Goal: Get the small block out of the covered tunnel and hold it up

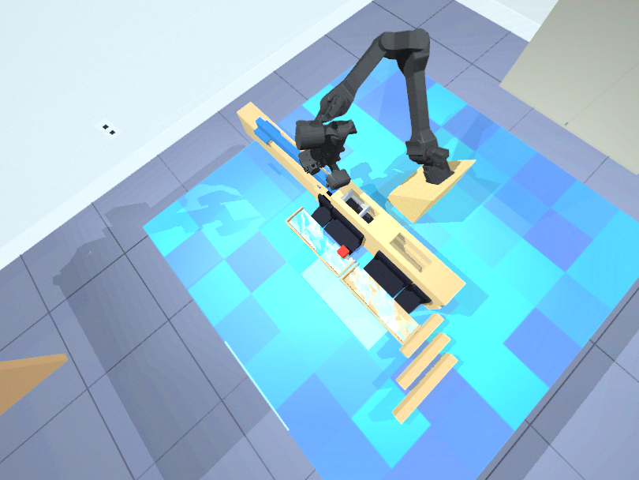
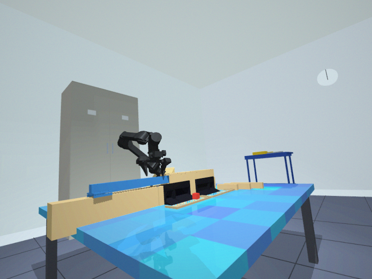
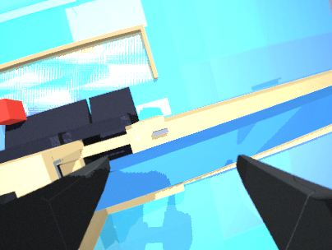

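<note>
Red block (image 1: 343,251) (image 2: 195,195) (image 3: 12,112) is sitting outside the covered tunnel (image 1: 439,279) (image 2: 204,175) (image 3: 25,174), by the lower edge of a black ramp (image 1: 340,232) (image 2: 180,198) (image 3: 49,121) and at the inner side of a shallow tray (image 1: 312,248) (image 2: 177,207) (image 3: 149,53); whether it is touching either one, I cannot tell. The gripper (image 1: 325,169) (image 2: 155,175) (image 3: 173,162) is holding nothing, and its two fingers are standing wide apart. It is hanging over the sliding blue bar (image 1: 269,133) (image 2: 129,184) (image 3: 205,152), near the end of the tunnel and well apart from the block. In the wrist view, the bar is running slantwise across the space between the fingertips, and the block is showing at the left edge. The bar is lying along a pale wooden trough (image 1: 246,114) (image 2: 104,199) (image 3: 246,103) that is reaching out from the tunnel. A grey frame (image 1: 364,211) is showing inside the nearer opening in the tunnel's top. Another black ramp (image 1: 384,273) (image 2: 207,187) is sloping down toward a second tray (image 1: 372,311), while three loose wooden rods are lying side by side beyond it: a short rod (image 1: 421,335), a middle rod (image 1: 423,361) and an outer rod (image 1: 424,388). The arm is standing on a wooden wedge (image 1: 405,198) (image 2: 170,170), beside the tunnel on the blue checkered table (image 1: 360,454) (image 2: 210,240) (image 3: 246,33)
</note>
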You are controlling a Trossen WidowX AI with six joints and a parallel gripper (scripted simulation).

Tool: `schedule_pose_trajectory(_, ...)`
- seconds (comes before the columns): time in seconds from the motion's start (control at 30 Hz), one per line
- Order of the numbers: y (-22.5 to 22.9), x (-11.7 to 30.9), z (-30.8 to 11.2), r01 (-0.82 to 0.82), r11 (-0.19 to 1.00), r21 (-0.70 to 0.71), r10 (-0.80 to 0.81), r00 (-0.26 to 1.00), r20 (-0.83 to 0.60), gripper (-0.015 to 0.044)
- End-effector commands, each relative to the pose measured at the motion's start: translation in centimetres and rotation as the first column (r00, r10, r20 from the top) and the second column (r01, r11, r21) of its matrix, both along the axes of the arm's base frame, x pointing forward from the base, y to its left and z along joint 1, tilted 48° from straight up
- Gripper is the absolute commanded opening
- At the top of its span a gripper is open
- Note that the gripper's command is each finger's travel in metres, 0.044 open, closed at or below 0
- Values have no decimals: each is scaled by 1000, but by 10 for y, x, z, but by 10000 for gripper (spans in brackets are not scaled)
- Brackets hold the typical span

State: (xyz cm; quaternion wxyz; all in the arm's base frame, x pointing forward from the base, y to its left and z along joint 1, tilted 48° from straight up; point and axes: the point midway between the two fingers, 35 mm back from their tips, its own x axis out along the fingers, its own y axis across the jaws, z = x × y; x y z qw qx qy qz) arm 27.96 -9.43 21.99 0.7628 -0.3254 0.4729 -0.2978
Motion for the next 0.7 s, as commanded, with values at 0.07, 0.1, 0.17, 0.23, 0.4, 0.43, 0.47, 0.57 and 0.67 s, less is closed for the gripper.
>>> schedule_pose_trajectory(0.07, 3, 0, 5, -558, 816, -148, 306, 635, -710, 440)
schedule_pose_trajectory(0.1, 3, 0, 5, -585, 799, -141, 305, 596, -743, 440)
schedule_pose_trajectory(0.17, 2, -1, 5, -635, 762, -123, 297, 512, -806, 440)
schedule_pose_trajectory(0.23, 1, -1, 5, -682, 724, -98, 284, 425, -859, 440)
schedule_pose_trajectory(0.4, -1, -2, 6, -780, 626, -9, 226, 193, -955, 440)
schedule_pose_trajectory(0.43, -2, -2, 6, -795, 607, 13, 210, 145, -967, 440)
schedule_pose_trajectory(0.47, -3, -2, 6, -808, 588, 36, 192, 96, -977, 440)
schedule_pose_trajectory(0.57, -3, -2, 6, -841, 529, 111, 136, -45, -990, 440)
schedule_pose_trajectory(0.67, -4, -2, 6, -848, 513, 134, 118, -85, -989, 440)
